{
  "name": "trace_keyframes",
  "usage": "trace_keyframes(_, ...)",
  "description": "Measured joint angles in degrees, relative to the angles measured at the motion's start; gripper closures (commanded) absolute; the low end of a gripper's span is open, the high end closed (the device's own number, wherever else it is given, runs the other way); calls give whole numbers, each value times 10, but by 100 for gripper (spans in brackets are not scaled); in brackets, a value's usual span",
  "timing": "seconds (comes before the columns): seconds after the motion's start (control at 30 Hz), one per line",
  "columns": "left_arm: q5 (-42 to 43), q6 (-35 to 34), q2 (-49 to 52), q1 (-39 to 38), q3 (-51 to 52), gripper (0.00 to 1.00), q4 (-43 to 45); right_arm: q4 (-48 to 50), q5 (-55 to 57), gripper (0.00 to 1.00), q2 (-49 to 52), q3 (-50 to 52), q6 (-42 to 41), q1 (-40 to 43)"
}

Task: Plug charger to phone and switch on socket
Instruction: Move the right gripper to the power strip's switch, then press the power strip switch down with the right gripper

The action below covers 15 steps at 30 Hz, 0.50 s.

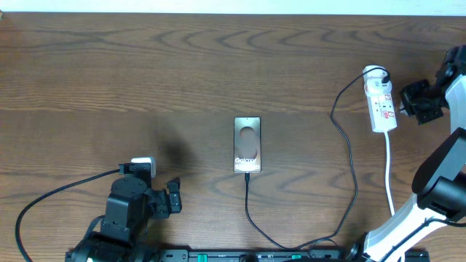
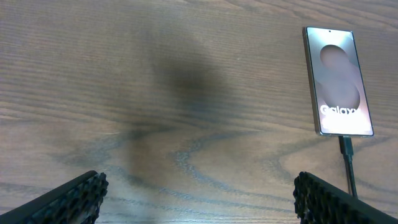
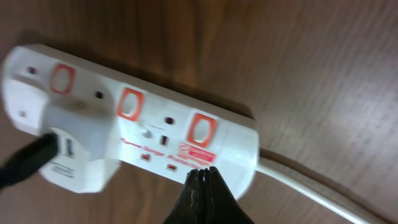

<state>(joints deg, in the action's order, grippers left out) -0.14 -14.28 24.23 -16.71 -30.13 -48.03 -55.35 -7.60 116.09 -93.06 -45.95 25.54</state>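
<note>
The phone [image 1: 247, 144] lies flat at the table's middle, its "Galaxy" lettering showing in the left wrist view [image 2: 339, 81]. The charger's black plug tip [image 2: 346, 149] sits at the phone's lower edge. Its thin cable [image 1: 354, 182] loops along the front and up to the socket [image 1: 380, 105] at the right. My right gripper [image 3: 202, 174] is shut with nothing in it. Its tip is at the socket's [image 3: 143, 124] long edge, just below the red switch [image 3: 203, 129] nearest the cord end. My left gripper [image 2: 199, 205] stands open over bare wood, left of the phone.
A white adapter [image 3: 74, 143] with the black cable [image 3: 25, 162] fills the socket's far outlet. The socket's thick white cord [image 3: 311, 186] runs off toward the front right [image 1: 389, 182]. My left arm [image 1: 127, 207] rests at the front left.
</note>
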Motion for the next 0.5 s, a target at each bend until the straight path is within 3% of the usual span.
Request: trace_keyframes(0.5,0,0,0,0,0,2,0,60,-19,99,3,0,-44,-12)
